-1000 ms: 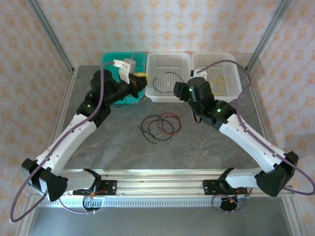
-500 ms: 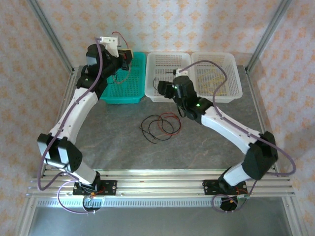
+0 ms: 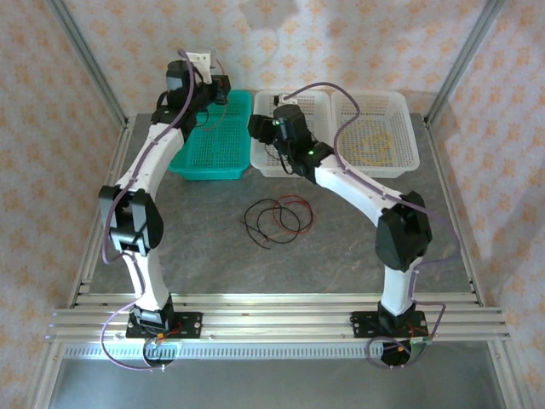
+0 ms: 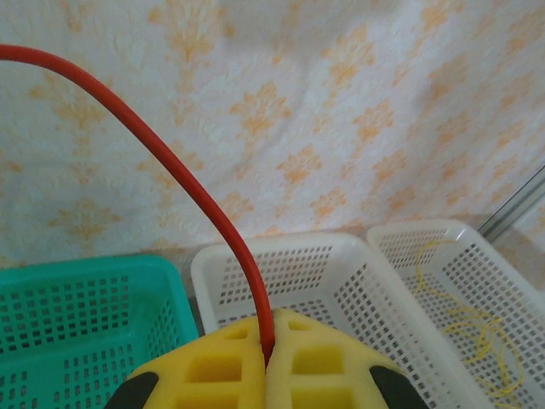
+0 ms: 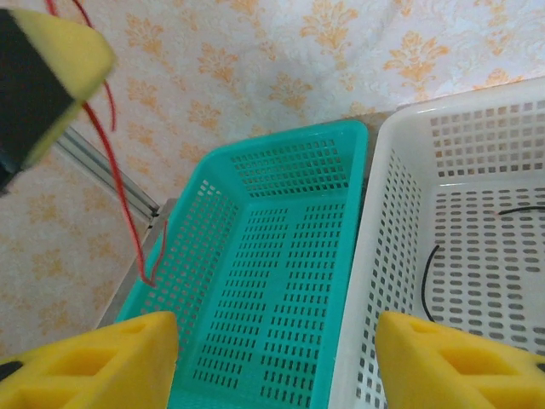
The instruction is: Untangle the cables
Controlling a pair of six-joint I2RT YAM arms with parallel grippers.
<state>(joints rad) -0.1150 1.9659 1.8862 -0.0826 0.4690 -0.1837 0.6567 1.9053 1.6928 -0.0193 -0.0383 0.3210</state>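
high up by the teal basket [image 3: 209, 158], the left fingers [image 4: 324, 366] are clenched on a red cable [image 4: 170, 162], the right fingers [image 5: 94, 358] hang spread apart, a red-and-black tangle [image 3: 277, 220] lies on the grey surface [image 3: 204, 256], and a yellow cable [image 3: 375, 141] sits in the far-right white basket [image 3: 353, 106].

Teal basket [image 3: 217, 146]: on the counter [image 3: 196, 247], beneath the left hand [image 3: 219, 88].
Middle white basket [image 3: 274, 169]: touching the teal one, under the right hand [image 3: 258, 128].
Far white basket [image 3: 385, 95]: alongside, right of that hand.
Wall [image 3: 383, 43]: orange floral paper.
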